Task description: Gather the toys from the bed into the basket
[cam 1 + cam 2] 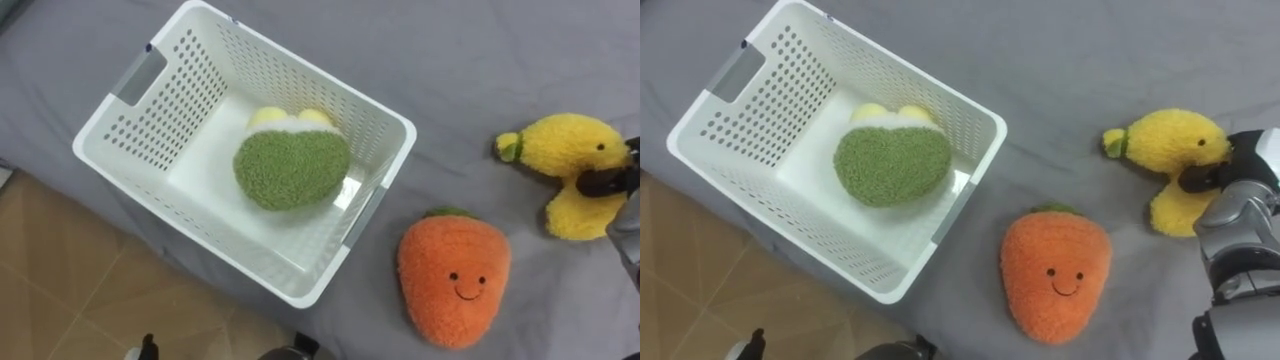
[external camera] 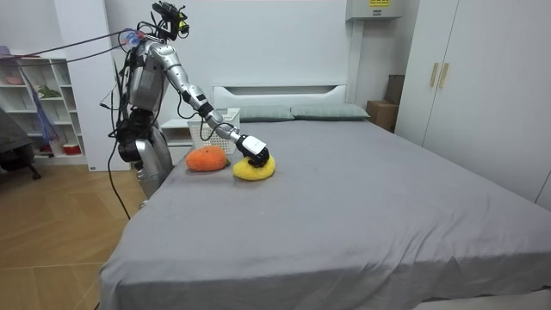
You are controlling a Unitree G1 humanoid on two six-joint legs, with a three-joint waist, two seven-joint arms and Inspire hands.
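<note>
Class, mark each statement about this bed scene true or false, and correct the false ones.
1. The green plush toy lies inside the white basket. True.
2. The orange carrot toy is in the basket. False: it lies on the bed beside the basket.
3. The right hand is on the yellow plush toy. True.
4. The basket stands on the floor. False: it stands on the bed, near its edge.

A grey bed (image 2: 344,207) stands between wooden floor (image 2: 52,237) and white wardrobe (image 2: 482,86).
</note>
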